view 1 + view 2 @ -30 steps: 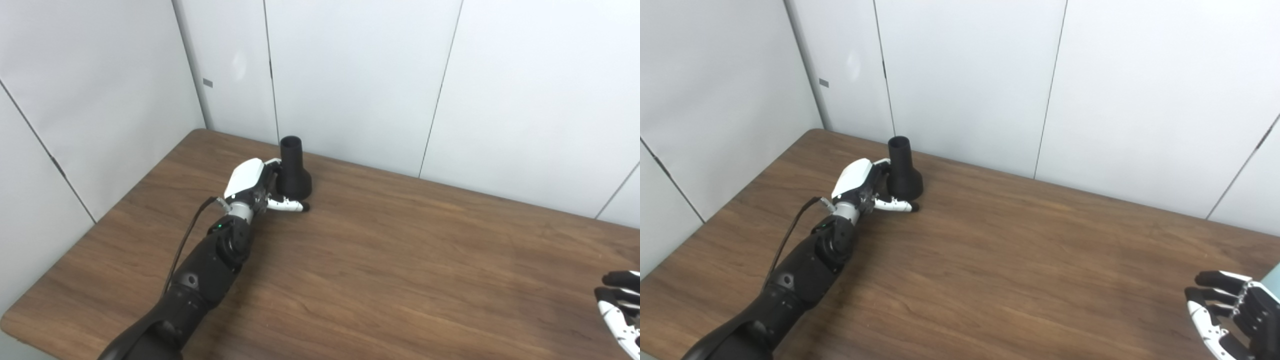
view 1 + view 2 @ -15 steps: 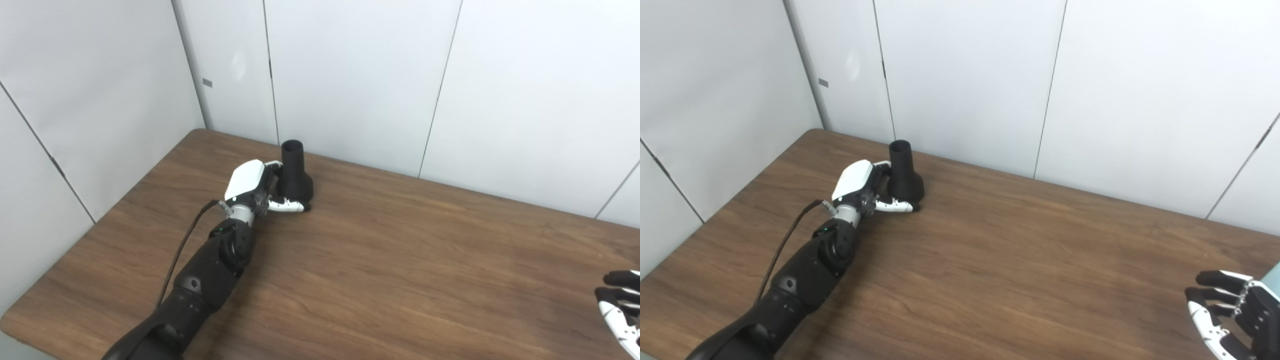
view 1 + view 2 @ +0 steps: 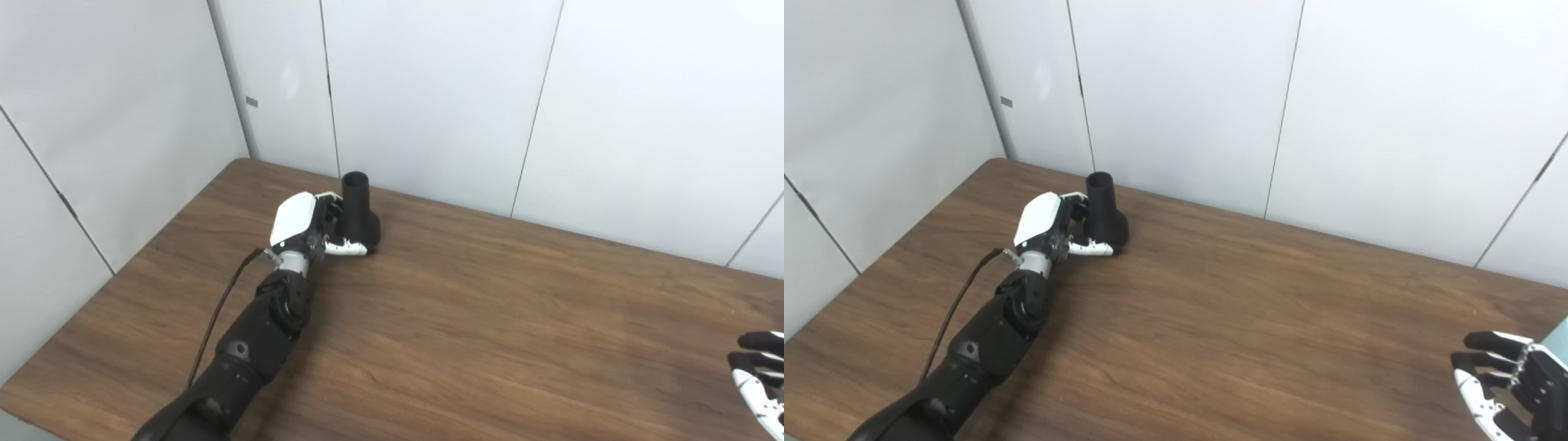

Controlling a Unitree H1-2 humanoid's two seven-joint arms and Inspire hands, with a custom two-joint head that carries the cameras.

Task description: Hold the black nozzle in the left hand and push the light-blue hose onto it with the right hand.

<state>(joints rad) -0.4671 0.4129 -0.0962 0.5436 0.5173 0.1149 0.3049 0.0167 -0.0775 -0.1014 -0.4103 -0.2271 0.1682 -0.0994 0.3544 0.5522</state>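
Tabletop (image 3: 490, 318) unchanged; left hand (image 3: 300, 222) fingers tightened around nozzle (image 3: 358, 208).

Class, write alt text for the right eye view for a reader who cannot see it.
The robot's left hand wraps around a black nozzle standing upright near the far edge of a wooden table. The right hand waits open at the lower right corner, holding nothing.

Two side-by-side head views look down across one table (image 3: 465, 318).
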